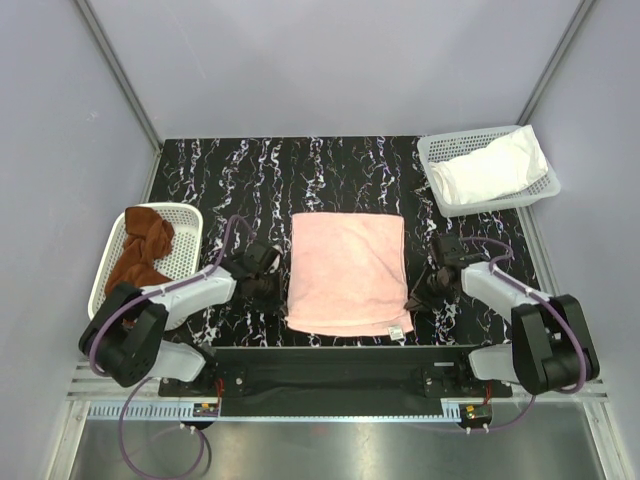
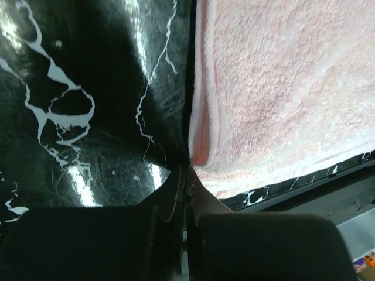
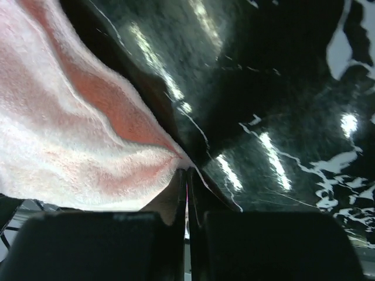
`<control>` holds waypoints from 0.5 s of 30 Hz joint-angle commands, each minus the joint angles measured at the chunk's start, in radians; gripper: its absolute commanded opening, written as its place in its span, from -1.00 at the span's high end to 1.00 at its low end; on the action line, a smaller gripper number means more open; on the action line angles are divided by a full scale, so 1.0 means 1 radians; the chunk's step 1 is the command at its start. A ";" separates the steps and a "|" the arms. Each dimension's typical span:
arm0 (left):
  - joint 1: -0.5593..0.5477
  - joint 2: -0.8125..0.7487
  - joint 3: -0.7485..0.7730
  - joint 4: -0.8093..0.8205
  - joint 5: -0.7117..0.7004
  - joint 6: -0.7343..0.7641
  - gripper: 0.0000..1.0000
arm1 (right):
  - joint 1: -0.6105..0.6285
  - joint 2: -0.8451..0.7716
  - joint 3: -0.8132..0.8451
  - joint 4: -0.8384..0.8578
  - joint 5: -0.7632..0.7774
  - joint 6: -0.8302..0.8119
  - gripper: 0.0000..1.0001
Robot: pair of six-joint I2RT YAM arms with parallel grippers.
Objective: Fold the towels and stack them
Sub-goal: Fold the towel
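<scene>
The pale pink towel (image 1: 347,272) lies spread flat in the middle of the black marble table (image 1: 230,180). My left gripper (image 1: 272,285) is low at its left edge. Its jaws are shut, with the raised hem of the pink towel (image 2: 281,88) running into the fingertips (image 2: 179,175). My right gripper (image 1: 420,295) is at the towel's right edge, shut on a puckered fold of the pink towel (image 3: 76,134) that converges on its tips. The rust-brown towel (image 1: 140,250) lies crumpled in the left basket. The white towel (image 1: 490,165) lies in the right basket.
A white mesh basket (image 1: 190,235) stands at the table's left edge, partly overhanging it. A second white mesh basket (image 1: 445,150) stands at the back right corner. Grey walls close in the back and both sides. A small label (image 1: 395,328) shows at the pink towel's near right corner.
</scene>
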 commanded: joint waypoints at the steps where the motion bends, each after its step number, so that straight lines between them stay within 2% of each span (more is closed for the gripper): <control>1: 0.001 0.042 0.063 0.035 -0.069 0.028 1.00 | 0.012 0.100 0.049 0.141 0.076 -0.002 1.00; 7: 0.055 0.151 0.170 0.043 -0.127 0.061 1.00 | 0.016 0.281 0.132 0.267 0.084 -0.009 1.00; 15: 0.204 0.431 0.468 -0.037 -0.098 0.156 1.00 | 0.016 0.600 0.489 0.218 0.099 -0.062 1.00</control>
